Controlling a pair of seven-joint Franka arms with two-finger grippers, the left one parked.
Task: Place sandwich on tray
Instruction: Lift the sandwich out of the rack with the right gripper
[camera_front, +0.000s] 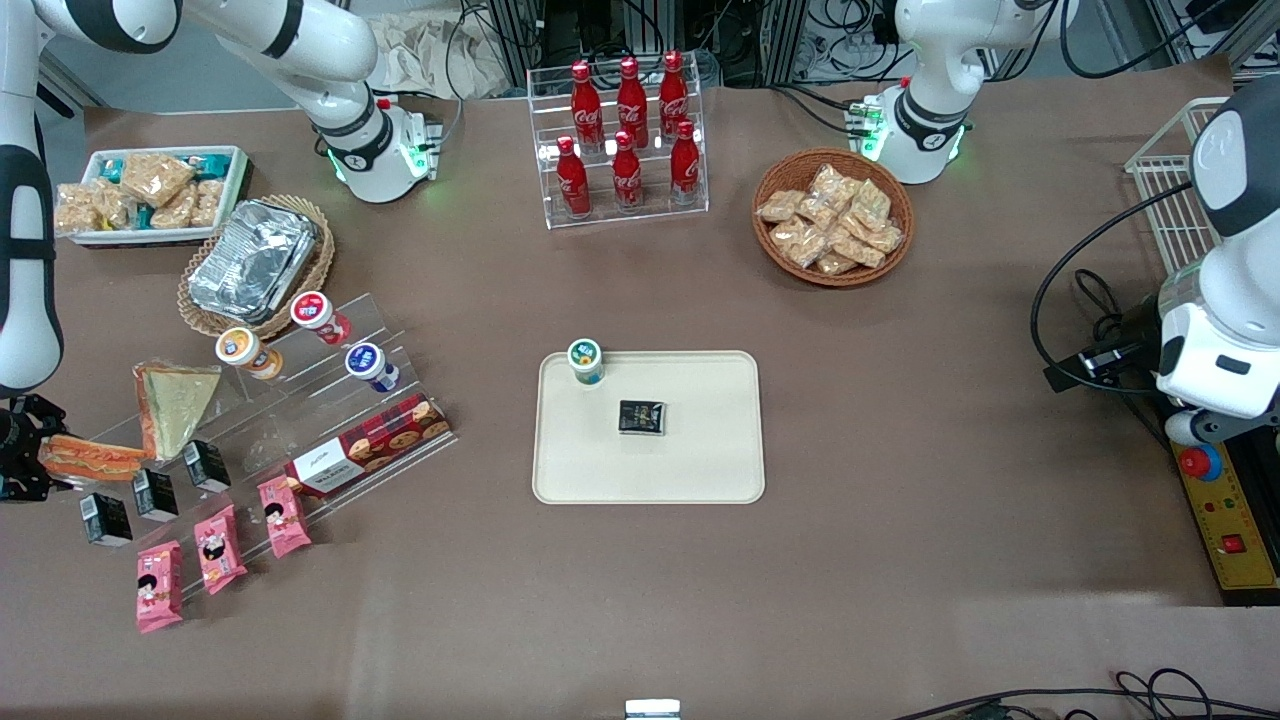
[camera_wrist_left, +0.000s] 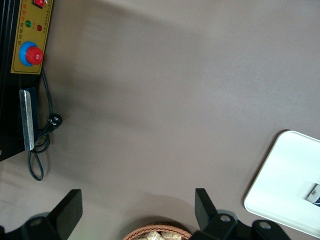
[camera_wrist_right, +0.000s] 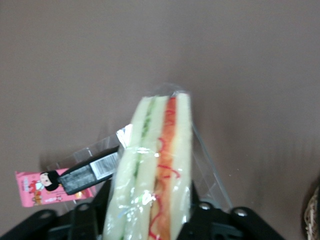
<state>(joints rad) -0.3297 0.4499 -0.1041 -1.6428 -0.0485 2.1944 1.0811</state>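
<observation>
My right gripper (camera_front: 40, 460) is at the working arm's end of the table, beside the clear step rack. It is shut on the sandwich (camera_front: 92, 458), a clear-wrapped wedge with orange-red and pale filling stripes. In the right wrist view the sandwich (camera_wrist_right: 155, 170) stands between the gripper's (camera_wrist_right: 150, 222) dark fingers, its cut side toward the camera, with brown table under it. The cream-beige tray (camera_front: 690, 460) lies at the table's middle, well away from the gripper. It carries a teal-lidded cup (camera_front: 585, 361) and a dark packet (camera_front: 641, 417). The tray's corner also shows in the left wrist view (camera_wrist_left: 287, 170).
A second wedge with a pale tan bread face (camera_front: 175, 402) leans on the clear step rack (camera_front: 330, 420), among small cups, a cookie box, black cartons and pink packs (camera_front: 215, 548). Foil containers (camera_front: 252, 262), a white snack bin (camera_front: 150, 192), cola bottles (camera_front: 628, 140) and a wicker snack basket (camera_front: 832, 215) stand farther from the camera.
</observation>
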